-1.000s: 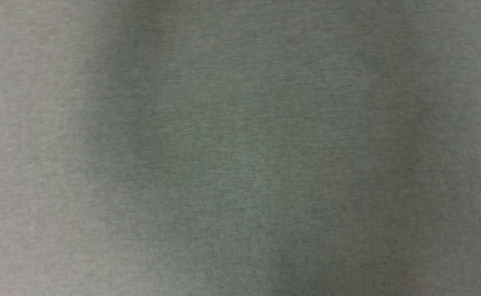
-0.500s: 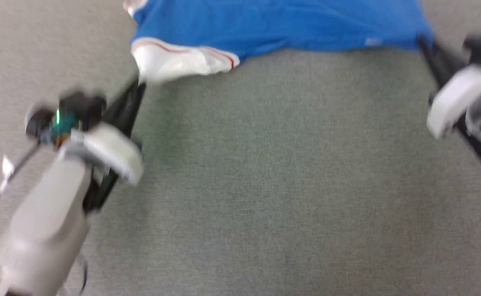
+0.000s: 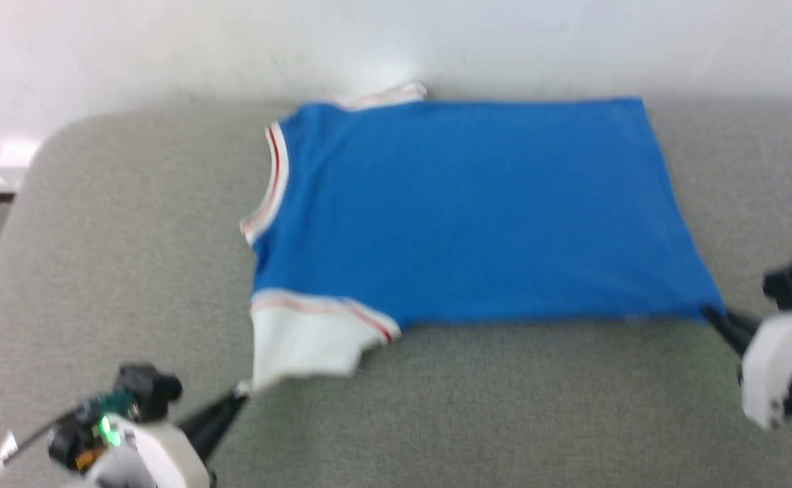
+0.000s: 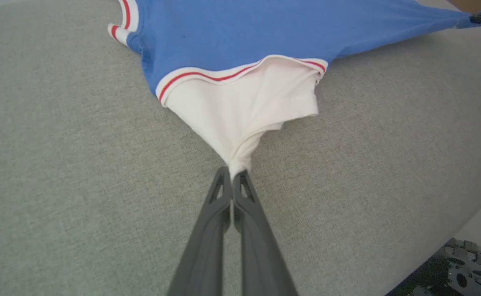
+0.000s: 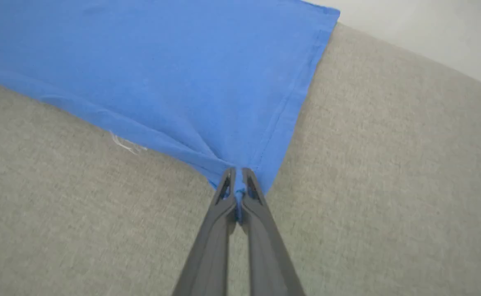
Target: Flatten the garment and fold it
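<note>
the garment (image 3: 477, 210), a royal-blue jersey with red-striped white trim, lies spread flat on the grey surface (image 3: 131, 237), collar at 9 o'clock, hem at 3 o'clock; white sleeve at 7 o'clock and hem corner at 4 o'clock pulled taut.

My head camera looks forward and down from above onto the grey fabric surface (image 3: 131, 224) and blue jersey (image 3: 477, 210). Both wrist cameras sit low and close at its near edge, facing across the same jersey.

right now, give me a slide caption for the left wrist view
Left hand shut on the tip of the white sleeve of the blue shirt, stretched over a grey surface.
</note>
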Available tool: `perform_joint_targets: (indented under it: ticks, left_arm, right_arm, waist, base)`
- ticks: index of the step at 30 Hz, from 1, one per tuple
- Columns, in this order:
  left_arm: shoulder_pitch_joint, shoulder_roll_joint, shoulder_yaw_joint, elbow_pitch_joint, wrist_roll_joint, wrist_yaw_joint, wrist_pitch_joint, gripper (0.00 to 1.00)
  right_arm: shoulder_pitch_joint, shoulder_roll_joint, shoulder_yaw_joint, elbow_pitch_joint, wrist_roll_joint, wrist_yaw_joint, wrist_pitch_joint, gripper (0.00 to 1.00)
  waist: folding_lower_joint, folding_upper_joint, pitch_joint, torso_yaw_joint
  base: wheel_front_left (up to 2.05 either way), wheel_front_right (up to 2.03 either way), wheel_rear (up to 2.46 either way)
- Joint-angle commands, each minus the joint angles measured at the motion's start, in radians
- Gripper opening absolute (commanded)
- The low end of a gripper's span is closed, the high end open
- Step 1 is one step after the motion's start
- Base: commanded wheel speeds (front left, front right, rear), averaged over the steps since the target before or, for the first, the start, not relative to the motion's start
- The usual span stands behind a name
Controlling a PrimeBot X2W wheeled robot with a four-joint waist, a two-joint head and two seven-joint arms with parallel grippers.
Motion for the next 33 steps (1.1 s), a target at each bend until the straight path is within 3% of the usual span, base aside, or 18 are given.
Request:
perform_joint_targets:
  ticks: [1,7,12,23,33]
  left_arm:
    - [0.055,0.016,-0.005,-0.048,-0.023,0.026,0.021,0.00]
    - [0.215,0.047,-0.033,-0.213,-0.093,0.092,0.087,0.00]
    - [0.302,0.049,-0.087,-0.280,-0.106,0.111,0.123,0.00]
    - [0.183,-0.026,-0.013,-0.285,-0.036,0.135,-0.022,0.00]
    - [-0.057,-0.069,0.071,-0.192,0.011,0.112,-0.091,0.00]
  right_arm:
    - [0.054,-0.031,0.003,-0.017,0.035,-0.002,0.028,0.00]
    - [0.227,-0.126,-0.012,-0.092,0.133,-0.002,0.129,0.00]
    - [0.352,-0.160,-0.060,-0.145,0.181,-0.002,0.177,0.00]
    - [0.388,-0.123,-0.301,-0.250,0.130,-0.002,0.116,0.00]
    - [0.286,-0.046,-0.454,-0.286,-0.041,-0.002,0.163,0.00]
  waist:
    - [0.0004,0.0000,-0.112,0.032]
    - [0.0004,0.0000,-0.161,0.028]
    - [0.0004,0.0000,-0.178,0.023]
    - [0.0004,0.0000,-0.109,-0.009]
    - [0.0004,0.0000,0.049,-0.036]
  base:
    - [0.00,0.00,0.00]
    - [0.00,0.00,0.00]
    - [0.00,0.00,0.00]
    - [0.00,0.00,0.00]
    - [0.00,0.00,0.00]
